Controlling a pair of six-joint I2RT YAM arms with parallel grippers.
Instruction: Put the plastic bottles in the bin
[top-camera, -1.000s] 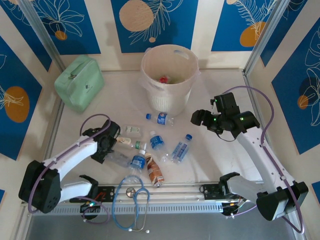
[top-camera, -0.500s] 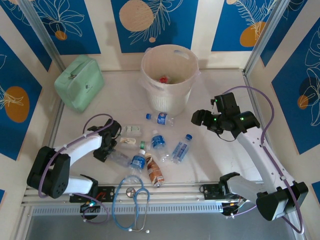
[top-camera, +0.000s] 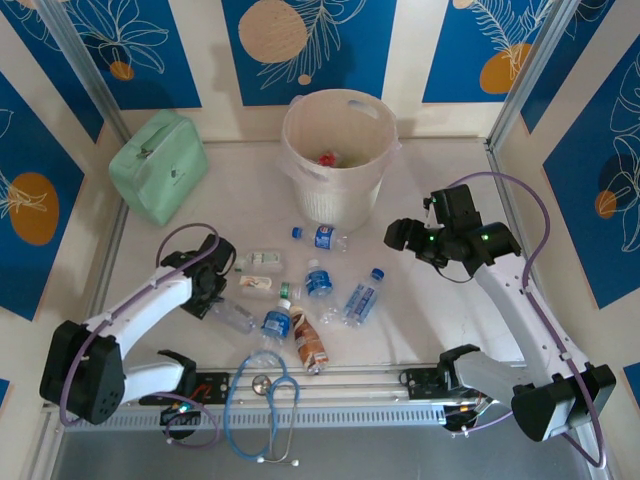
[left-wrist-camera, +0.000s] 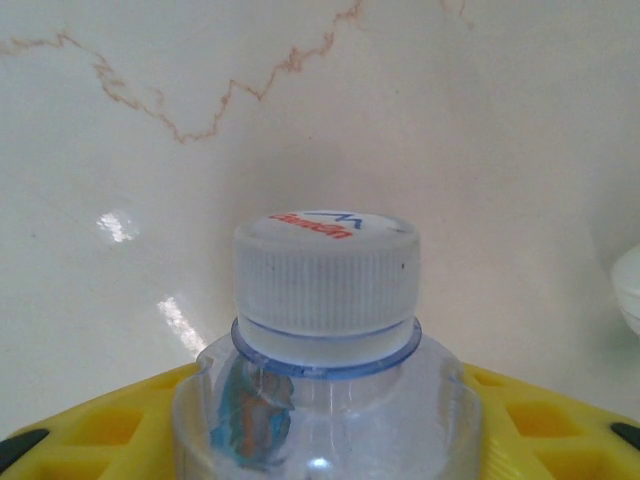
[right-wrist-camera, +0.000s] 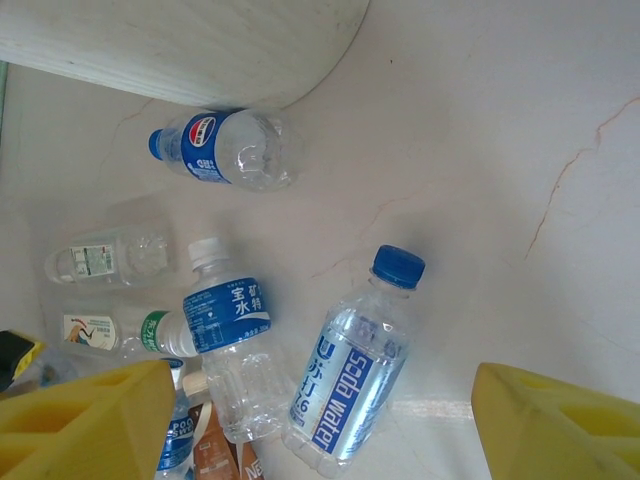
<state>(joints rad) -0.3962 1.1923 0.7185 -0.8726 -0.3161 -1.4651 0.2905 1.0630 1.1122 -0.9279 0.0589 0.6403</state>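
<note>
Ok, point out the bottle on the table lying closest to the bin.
The blue-labelled, blue-capped bottle lying alone just in front of the bin; the rest cluster nearer the arms.

Desk (right-wrist-camera: 480, 150): polished, glossy stone-look top, cream with thin brown veins, catching bright glints. Plastic bottles (right-wrist-camera: 350, 385): clear, smooth, shiny plastic with glossy printed labels; one cap (left-wrist-camera: 326, 275) is white plastic, finely ribbed round its side. Bin (top-camera: 338, 190): matt cream plastic with ribbed sides and a thin clear film liner (top-camera: 293, 168); fingers (right-wrist-camera: 85, 415): matt yellow, moulded with recessed cells.
</note>
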